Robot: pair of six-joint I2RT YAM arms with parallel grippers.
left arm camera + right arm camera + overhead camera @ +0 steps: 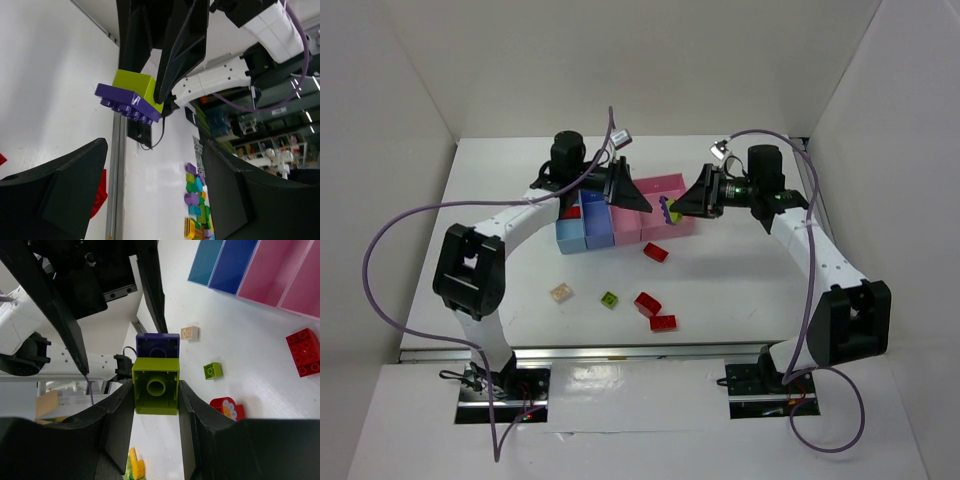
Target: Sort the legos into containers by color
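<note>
my right gripper (pixel 156 399) is clamped on the lime brick (pixel 156 385), with the purple brick (pixel 158 344) stuck to it, aloft by the pink end of the containers (pixel 665 183). my left gripper (pixel 152 170) gapes wide and empty opposite. next i'd close it on the purple brick and pull the two apart.

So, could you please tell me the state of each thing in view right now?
left pincer, open, empty.
right pincer, shut on lime brick.
lime brick, held off the table, joined to purple brick.
purple brick, stuck to lime brick.
red bricks, three loose on table, unsorted.
cream brick, loose on table.
small green brick, loose on table.
containers, upright, partly hidden.
</note>
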